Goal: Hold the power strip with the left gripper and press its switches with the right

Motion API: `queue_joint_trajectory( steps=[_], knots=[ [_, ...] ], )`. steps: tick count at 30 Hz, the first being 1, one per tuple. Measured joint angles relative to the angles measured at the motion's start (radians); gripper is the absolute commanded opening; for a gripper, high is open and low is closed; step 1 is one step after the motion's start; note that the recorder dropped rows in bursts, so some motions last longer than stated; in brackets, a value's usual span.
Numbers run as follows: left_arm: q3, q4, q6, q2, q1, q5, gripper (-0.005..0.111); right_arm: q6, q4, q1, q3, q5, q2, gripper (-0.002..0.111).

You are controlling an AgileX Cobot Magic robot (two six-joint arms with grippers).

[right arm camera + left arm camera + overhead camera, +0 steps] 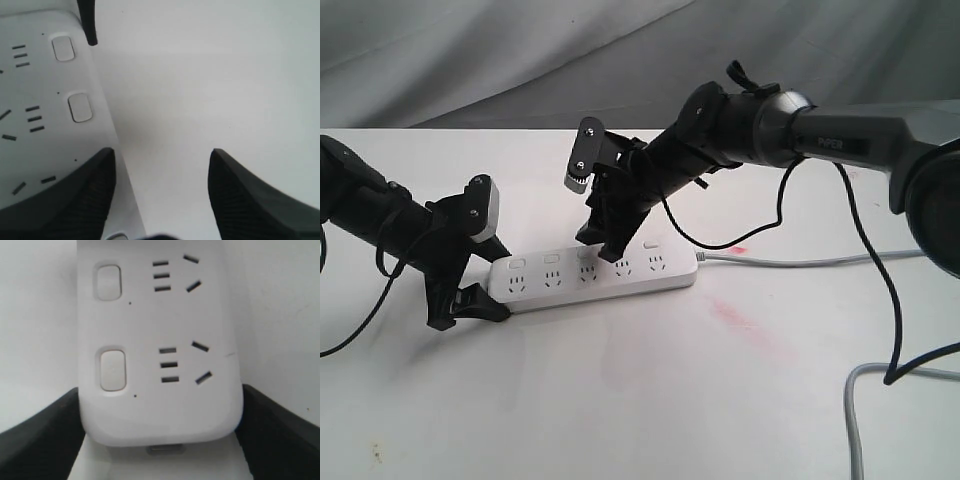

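The white power strip (590, 280) lies flat on the table, its grey cord (800, 262) leaving to the right. My left gripper (492, 278) is shut on its left end; in the left wrist view both black jaws press the sides of the power strip (160, 410), with two switches (112, 370) in sight. My right gripper (601, 247) stands open over the strip's middle. In the right wrist view one of its fingers (90, 195) sits on the power strip (40, 150) by the third switch (117, 236), the other over bare table. Two more switches (80, 107) lie beyond.
A black cable (880, 300) loops down from the right arm, and a grey cable (855, 400) curls at the lower right. Reddish smears (740, 320) mark the white table. A grey cloth (520, 50) hangs behind.
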Motion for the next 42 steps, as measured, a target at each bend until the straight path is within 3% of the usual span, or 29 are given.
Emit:
queue_joint_trajectory(
  steps=[42],
  knots=[
    [0.000,0.000,0.000,0.000,0.000,0.000,0.047,-0.015,-0.033,0.000,0.005,0.015,0.029,0.052]
  ],
)
